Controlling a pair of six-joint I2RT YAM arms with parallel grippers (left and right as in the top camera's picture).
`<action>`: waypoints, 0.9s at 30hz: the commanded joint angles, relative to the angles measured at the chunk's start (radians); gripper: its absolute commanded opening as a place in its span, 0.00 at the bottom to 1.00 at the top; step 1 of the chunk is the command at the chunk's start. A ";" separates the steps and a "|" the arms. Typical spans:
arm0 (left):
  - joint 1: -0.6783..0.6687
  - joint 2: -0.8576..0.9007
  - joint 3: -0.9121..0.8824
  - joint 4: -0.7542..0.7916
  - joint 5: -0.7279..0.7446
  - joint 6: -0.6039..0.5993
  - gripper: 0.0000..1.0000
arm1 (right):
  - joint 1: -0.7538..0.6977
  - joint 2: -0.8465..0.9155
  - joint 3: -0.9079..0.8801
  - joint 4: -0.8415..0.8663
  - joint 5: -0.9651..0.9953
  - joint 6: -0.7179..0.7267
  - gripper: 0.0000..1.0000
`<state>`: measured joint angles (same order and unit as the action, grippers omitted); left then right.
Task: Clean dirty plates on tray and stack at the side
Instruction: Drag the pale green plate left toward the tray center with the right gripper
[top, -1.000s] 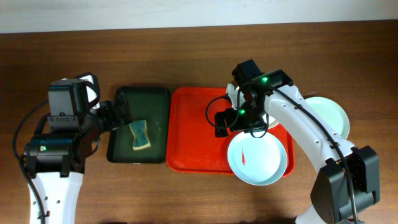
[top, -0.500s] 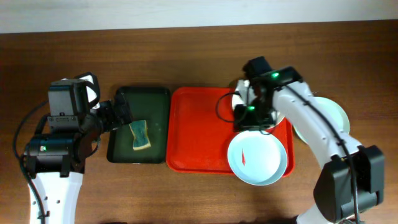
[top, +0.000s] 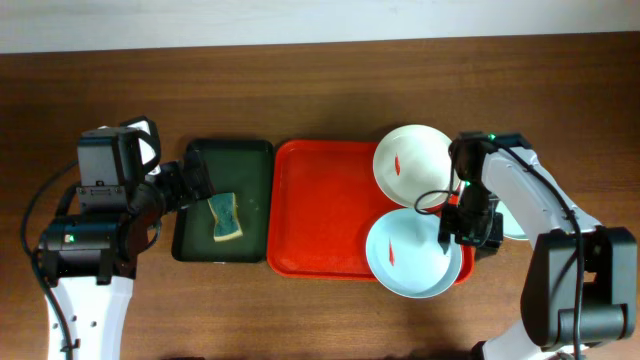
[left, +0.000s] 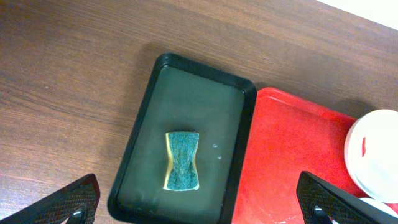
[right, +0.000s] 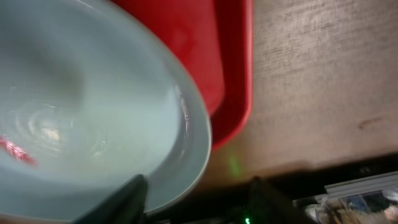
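Little of the job looks done: the white plate (top: 413, 160) sits at the far right corner of the red tray (top: 320, 215) with its red smear plain to see, and the pale blue plate (top: 405, 255) lies just beside it at the near right corner, overhanging the tray's rim, its own red streak unwiped. A third, mint green plate (top: 513, 222) rests off the tray on the counter (top: 300, 90) to the right, mostly hidden under the right arm, so whether it is dirty cannot be told; nothing is stacked on it. The right gripper (top: 455, 230) is at the blue plate's right edge. In the wrist view its jaws stand partly apart with the rim running between them, but whether they are actually pinching it cannot be told. The left gripper (top: 188, 182) hovers over the dark green tray (top: 250, 185) with its jaws released and spread wide, holding nothing. The green-topped sponge (top: 226, 217) lies flat in that tray below it, not picked up. By the look of it, the wiping of both visible plates and the whole of the stacking remain to be done
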<state>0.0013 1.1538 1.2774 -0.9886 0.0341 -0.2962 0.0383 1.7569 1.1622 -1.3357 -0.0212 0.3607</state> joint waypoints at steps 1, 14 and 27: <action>0.003 -0.002 0.014 -0.001 -0.003 -0.006 0.99 | -0.011 -0.013 -0.089 0.064 0.029 0.023 0.45; 0.003 -0.002 0.014 -0.001 -0.003 -0.006 0.99 | -0.010 -0.013 -0.153 0.165 -0.431 -0.229 0.04; 0.003 -0.002 0.014 -0.001 -0.003 -0.006 0.99 | 0.266 -0.013 -0.153 0.632 -0.313 0.277 0.04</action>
<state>0.0013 1.1538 1.2774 -0.9886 0.0341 -0.2962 0.2642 1.7550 1.0088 -0.7162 -0.4923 0.4976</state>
